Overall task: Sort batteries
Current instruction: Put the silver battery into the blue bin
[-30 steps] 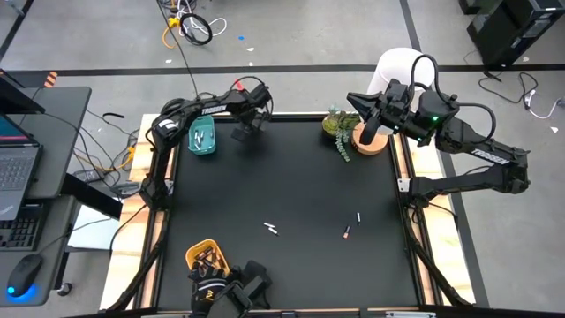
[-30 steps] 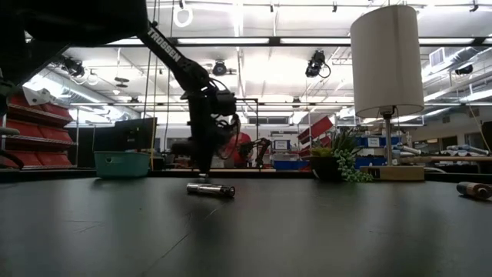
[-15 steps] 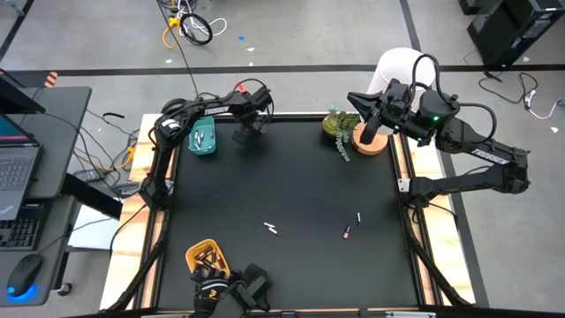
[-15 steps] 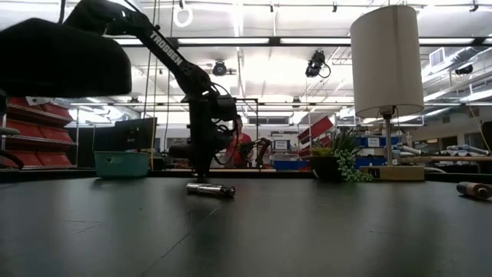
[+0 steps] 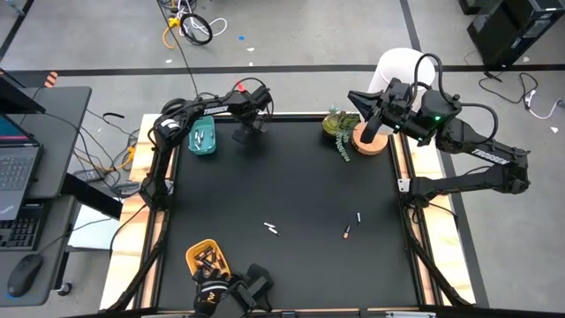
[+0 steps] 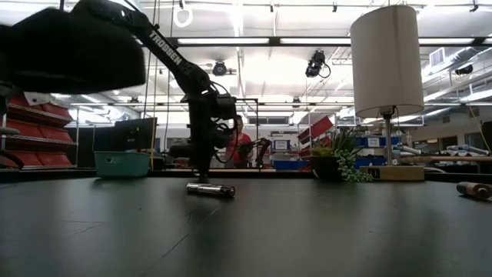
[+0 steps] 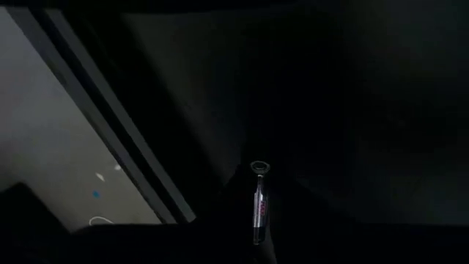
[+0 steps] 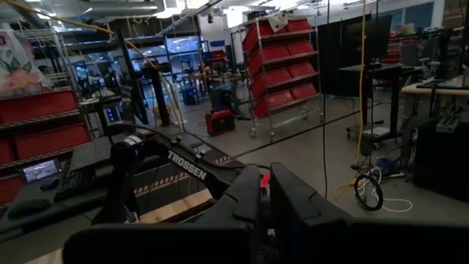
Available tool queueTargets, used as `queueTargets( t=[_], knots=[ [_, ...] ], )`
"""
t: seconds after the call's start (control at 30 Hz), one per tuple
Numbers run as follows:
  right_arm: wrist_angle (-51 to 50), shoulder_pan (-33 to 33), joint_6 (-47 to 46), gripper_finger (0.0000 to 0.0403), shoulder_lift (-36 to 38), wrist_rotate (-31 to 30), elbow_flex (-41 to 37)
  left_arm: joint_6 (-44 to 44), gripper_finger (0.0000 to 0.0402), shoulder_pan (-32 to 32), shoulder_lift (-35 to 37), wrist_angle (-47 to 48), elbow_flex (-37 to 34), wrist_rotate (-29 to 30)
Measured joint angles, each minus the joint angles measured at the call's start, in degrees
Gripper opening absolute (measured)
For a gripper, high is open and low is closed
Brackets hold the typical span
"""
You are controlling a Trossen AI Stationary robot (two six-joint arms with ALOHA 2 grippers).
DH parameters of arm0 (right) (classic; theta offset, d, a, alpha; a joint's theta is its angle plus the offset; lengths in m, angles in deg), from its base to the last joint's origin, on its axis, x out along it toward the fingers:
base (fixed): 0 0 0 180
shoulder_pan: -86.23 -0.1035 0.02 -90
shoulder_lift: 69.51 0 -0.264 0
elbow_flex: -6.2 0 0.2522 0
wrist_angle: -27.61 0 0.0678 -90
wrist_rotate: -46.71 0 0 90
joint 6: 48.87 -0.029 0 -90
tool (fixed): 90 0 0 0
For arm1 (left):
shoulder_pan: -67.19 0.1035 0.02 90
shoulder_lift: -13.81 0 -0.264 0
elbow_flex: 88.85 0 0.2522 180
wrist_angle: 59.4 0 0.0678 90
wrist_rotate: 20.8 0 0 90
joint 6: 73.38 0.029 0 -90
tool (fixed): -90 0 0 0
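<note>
High view, left to right. Teal tray [image 5: 202, 138] sits in the upper left corner of the black table [image 5: 291, 185], a few pale batteries visible inside it. Yellow tray [image 5: 205, 257] is at the lower left edge, holding dark batteries.

Left gripper [image 5: 248, 125] is just right of the teal tray, at the table's upper edge, pointing down over the mat. Left wrist view shows a slim battery [image 7: 259, 199] pinched between its dark fingers [image 7: 227, 213], so the jaws are closed on that battery. Low view puts this gripper [image 6: 201, 165] left of center, hanging close above the surface.

Loose batteries on the mat: a pale pair [image 5: 271, 229] at lower center, touching or nearly so; a dark one with an orange end [image 5: 347, 232] to the right; another small one [image 5: 357, 216] just up and right of that. Low view shows one cylinder [image 6: 211, 189] lying flat left of center.

Plant [image 5: 339, 126] and lamp [image 5: 395, 72] on a wooden base stand at the upper right corner.

Right gripper [image 5: 357, 100] is raised at upper right, above the plant and lamp. Right wrist view: fingers [image 8: 245, 202] look slightly apart with nothing between them, jaws not fully closed.
</note>
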Motion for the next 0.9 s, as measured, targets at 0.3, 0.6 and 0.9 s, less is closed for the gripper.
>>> queueTargets(
  t=[0.3,0.6,0.9],
  knots=[
    [-0.02,0.0,-0.02,0.0022,0.02,0.0,0.0,-4.38,0.0003,-0.28,-0.37,6.61,7.89,-4.02],
    [-0.02,0.0,-0.27,0.0022,0.0,0.01,0.0,-9.0,0.0003,-0.95,-0.44,17.94,15.72,-4.39],
    [-0.03,-0.37,-2.09,0.0022,0.02,1.38,0.0,-9.39,0.0039,-1.94,-0.75,12.22,14.35,-3.12]
  ],
)
